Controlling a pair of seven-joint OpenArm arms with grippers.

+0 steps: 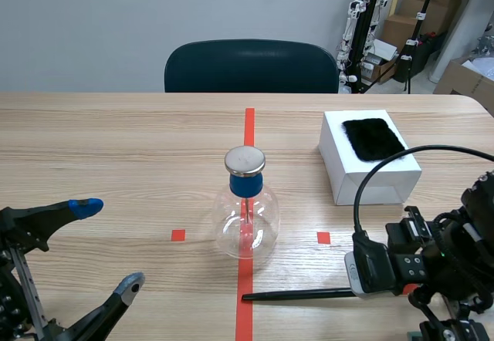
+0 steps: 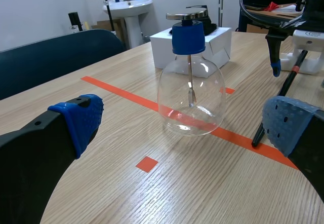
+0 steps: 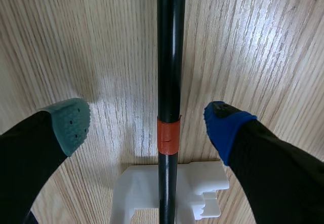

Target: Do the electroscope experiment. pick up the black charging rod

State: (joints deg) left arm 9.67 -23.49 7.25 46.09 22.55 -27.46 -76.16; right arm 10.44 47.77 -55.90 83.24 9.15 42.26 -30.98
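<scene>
Lying flat on the pale, wood-grained table [image 1: 116, 148], the thin black rod [image 1: 297, 295] runs from under the right arm [image 1: 448, 256] toward the left gripper [image 1: 108, 244]. That gripper's two fingers stand wide apart with nothing between them. Ahead, between the two arms, stands a round clear glass flask [image 1: 245, 221] with a blue stopper [image 1: 245, 184] and a flat metal disc [image 1: 245, 160] on top. A thin metal stem hangs inside it. Farther ahead of the right arm sits a white box [image 1: 386, 179] with a black furry patch [image 1: 374, 138] on its lid. A red tape line runs under the flask, and the rod's free end stays apart from it.

Seen from the left wrist, the flask stands ahead between the spread, blue-padded fingers, untouched.

Seen from the right wrist, the right gripper [image 3: 150, 124] straddles the rod with its fingers spread. One grey-green pad and one blue pad sit either side, and neither touches it. Open wood shows between each pad and the smooth round shaft. A red band [image 3: 168, 137] circles the rod between the pads, and just behind it the rod rests in a white plastic holder [image 3: 202, 193].
</scene>
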